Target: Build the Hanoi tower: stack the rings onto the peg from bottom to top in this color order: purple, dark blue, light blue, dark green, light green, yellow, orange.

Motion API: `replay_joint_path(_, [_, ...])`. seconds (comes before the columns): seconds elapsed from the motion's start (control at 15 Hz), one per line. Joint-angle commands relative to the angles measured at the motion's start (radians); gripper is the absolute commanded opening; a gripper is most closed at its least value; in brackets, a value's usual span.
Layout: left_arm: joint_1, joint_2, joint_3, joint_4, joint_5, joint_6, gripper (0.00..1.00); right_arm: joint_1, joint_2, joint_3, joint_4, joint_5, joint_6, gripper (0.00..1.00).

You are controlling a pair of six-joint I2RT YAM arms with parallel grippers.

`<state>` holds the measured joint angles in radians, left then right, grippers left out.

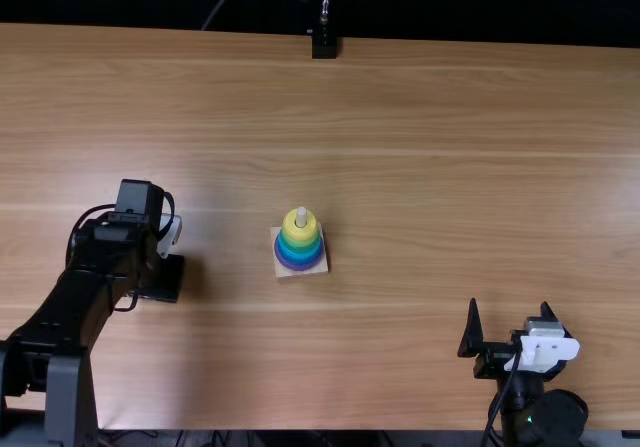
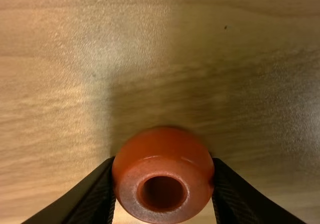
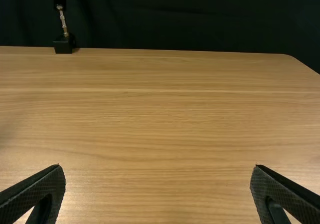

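Left wrist view: ring point(image 2: 162, 165) between fingers point(image 2: 94, 193)

The black jointed left arm point(image 1: 92, 267) slants upward from the top view's lower left corner and bends at the wrist, so the black left gripper point(image 1: 165, 279) points down, its two flat fingers closed in a grip. At lower right, the black right arm point(image 1: 548, 415) is drawn back, the black right gripper point(image 1: 509, 313) aiming forward, both fingers spread wide apart.
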<state>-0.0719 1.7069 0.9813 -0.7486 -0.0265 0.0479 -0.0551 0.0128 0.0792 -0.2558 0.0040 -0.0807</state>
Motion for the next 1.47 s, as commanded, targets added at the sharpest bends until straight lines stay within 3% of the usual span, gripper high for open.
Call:
replay_joint_path(0.0, [-0.002,-0.064,-0.003,0.001,0.01,-0.007,0.0,-0.012,-0.013,-0.064,-0.071,0.022,0.002,1.0])
replay_joint_path(0.27, [-0.008,-0.173,0.106,-0.059,0.015,-0.013,0.0,-0.012,-0.013,-0.064,-0.071,0.022,0.002,1.0])
replay_joint_path(0.33, [-0.012,-0.173,0.151,-0.118,0.032,-0.015,0.0,-0.012,-0.013,-0.064,-0.071,0.022,0.002,1.0])
replay_joint_path(0.47, [-0.034,-0.17,0.255,-0.264,0.106,-0.039,0.0,-0.012,-0.013,-0.064,-0.071,0.022,0.002,1.0])
replay_joint_path(0.6, [-0.04,-0.162,0.378,-0.378,0.2,-0.057,0.0,-0.012,-0.013,-0.064,-0.071,0.022,0.002,1.0])
replay_joint_path(0.67, [-0.045,-0.15,0.453,-0.431,0.22,-0.057,0.0,-0.012,-0.013,-0.064,-0.071,0.022,0.002,1.0])
replay_joint_path(1.07, [-0.123,0.033,0.787,-0.741,0.2,-0.046,0.0,-0.012,-0.013,-0.064,-0.071,0.022,0.002,1.0])
replay_joint_path(1.4, [-0.227,0.158,0.974,-0.766,0.2,-0.055,0.0,-0.012,-0.013,-0.064,-0.071,0.022,0.002,1.0])
